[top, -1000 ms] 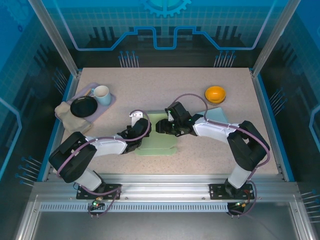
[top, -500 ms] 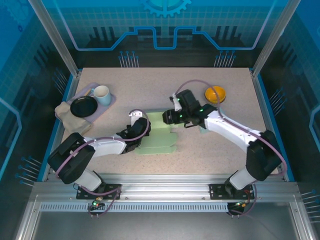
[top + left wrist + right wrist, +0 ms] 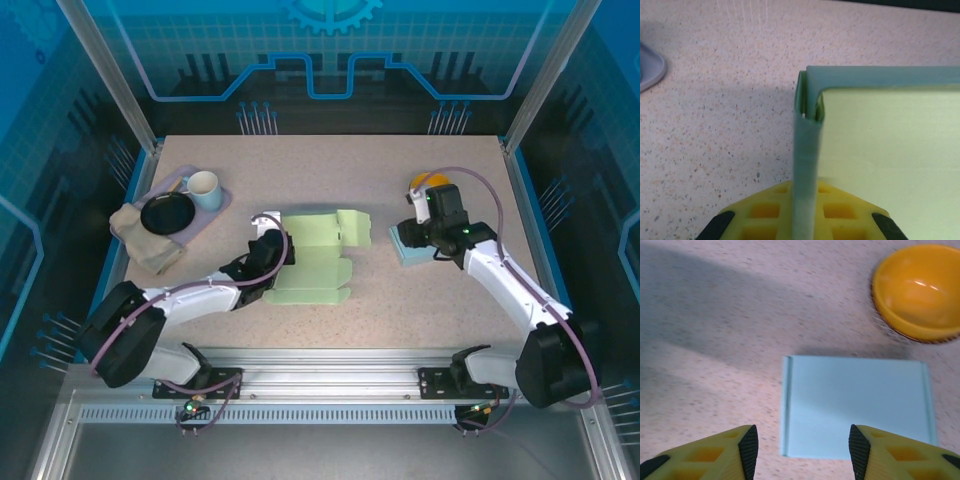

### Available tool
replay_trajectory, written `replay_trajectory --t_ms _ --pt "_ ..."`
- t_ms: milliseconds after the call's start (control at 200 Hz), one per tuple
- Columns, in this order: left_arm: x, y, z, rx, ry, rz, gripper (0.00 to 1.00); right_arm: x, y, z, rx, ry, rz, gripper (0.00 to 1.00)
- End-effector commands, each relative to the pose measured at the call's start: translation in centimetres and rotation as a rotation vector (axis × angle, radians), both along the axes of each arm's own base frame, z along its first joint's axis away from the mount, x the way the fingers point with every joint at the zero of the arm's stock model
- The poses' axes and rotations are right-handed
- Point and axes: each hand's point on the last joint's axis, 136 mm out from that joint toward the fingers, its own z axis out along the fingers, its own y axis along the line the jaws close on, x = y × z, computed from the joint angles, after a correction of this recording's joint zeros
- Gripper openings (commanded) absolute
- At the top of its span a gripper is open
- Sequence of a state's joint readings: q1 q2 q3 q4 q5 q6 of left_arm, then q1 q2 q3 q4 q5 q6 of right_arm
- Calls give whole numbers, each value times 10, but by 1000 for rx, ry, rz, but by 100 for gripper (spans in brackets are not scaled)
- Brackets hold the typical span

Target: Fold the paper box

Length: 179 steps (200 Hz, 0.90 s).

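The paper box (image 3: 318,256) is a pale green cardboard sheet lying partly unfolded at the table's middle, its panel with flaps spread toward the near side. My left gripper (image 3: 268,244) is at the box's left edge. In the left wrist view the left gripper (image 3: 805,202) is shut on the paper box's upright left wall (image 3: 808,145), which runs on to a folded corner. My right gripper (image 3: 418,240) is off to the right, away from the green box. It stands open (image 3: 803,445) above a flat light blue box (image 3: 857,405) with nothing between its fingers.
An orange bowl (image 3: 430,187) sits just beyond the light blue box (image 3: 408,246) at the right. At the far left a lavender tray (image 3: 215,203) holds a black plate (image 3: 166,213) and a cup (image 3: 203,186), with a beige cloth (image 3: 145,240) beside it.
My right arm has left the green box and swung right to hover over the light blue box. The green box's right side flap now sticks out to the right. My left gripper shifted slightly farther, still holding the wall.
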State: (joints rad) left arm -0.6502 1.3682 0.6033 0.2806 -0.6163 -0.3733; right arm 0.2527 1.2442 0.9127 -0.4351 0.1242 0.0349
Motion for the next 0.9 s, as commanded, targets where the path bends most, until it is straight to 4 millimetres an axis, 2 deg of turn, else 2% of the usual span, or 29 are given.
replay_trajectory --t_ms 0,55,70,95,210,375,610,720,890 --pt "-2 0 14 14 -47 -50 0 6 -8 9 12 -63 1 53" --pt "-4 1 17 18 -53 -57 0 7 -6 8 21 -63 13 54" --pt "-4 2 18 19 -56 -56 0 3 -5 -2 21 -40 19 53" --pt "-4 2 19 16 -59 -55 0 2 -3 -4 31 -36 28 54" --pt "-6 4 23 -2 -69 -54 0 5 15 -6 100 -45 105 53" --pt "-5 -4 26 -26 -71 -93 0 5 46 -8 158 -51 236 53" --pt "-5 -10 31 -47 -74 -122 0 3 76 -16 210 -15 367 52" --pt "-7 -8 32 -52 -76 -118 0 -3 98 -12 254 -18 457 52" --pt "-6 -10 29 -50 -61 -123 0 -27 133 7 362 -50 638 52"
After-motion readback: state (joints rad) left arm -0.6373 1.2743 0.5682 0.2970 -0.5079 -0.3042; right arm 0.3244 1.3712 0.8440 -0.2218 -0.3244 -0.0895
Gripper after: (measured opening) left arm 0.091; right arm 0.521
